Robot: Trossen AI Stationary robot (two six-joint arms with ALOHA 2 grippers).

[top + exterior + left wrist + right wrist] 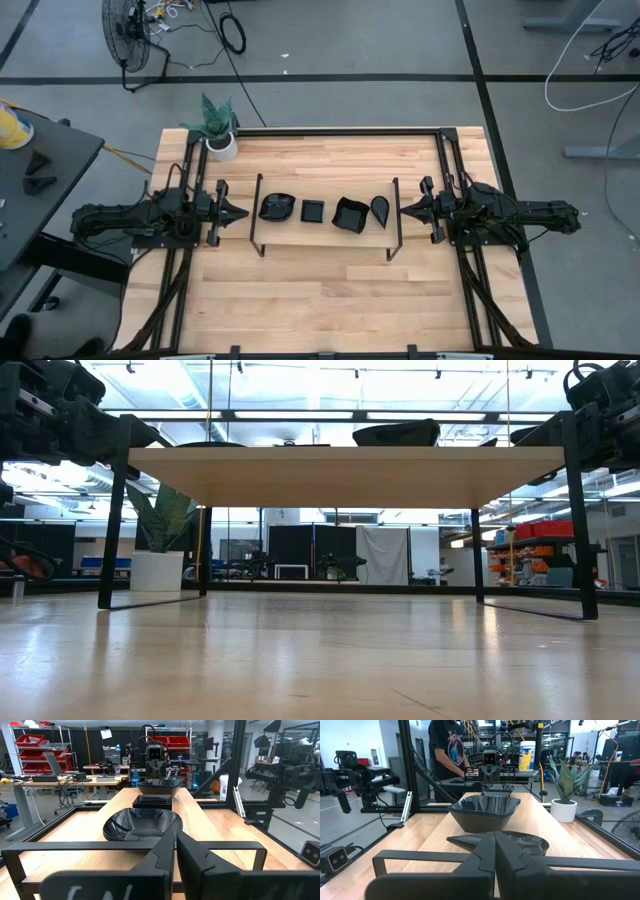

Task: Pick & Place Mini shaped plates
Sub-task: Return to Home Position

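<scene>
Both arms lay low and level at opposite ends of the worktop (330, 300), facing each other across the raised wooden shelf (325, 235) on its black wire frame (258, 215). Left gripper (243, 213) sat just outside the shelf's left end with its fingers (162, 852) pressed together, holding nothing. Right gripper (402, 210) sat just outside the right end, fingers (487, 852) also closed and empty. The mini shaped plates (330, 211) were all on the shelf in one row of four groups, apart from each other. From the left these were the wavy leaf stack (277, 207), the small square stack (313, 211), the larger square stack (350, 214) set slightly askew, and the teardrop stack (381, 208) nearest the right gripper. In the left wrist view the leaf stack was closest and the squares lined up behind it. In the right wrist view the teardrop was closest, with the deep square stack next. The low view showed the shelf's underside and dark plate edges above it. The number of plates per stack was not clear. A potted plant (222, 143) stood at the worktop's far left corner, well apart from the shelf. A person (447, 750) in a dark printed shirt stood beyond the worktop.
</scene>
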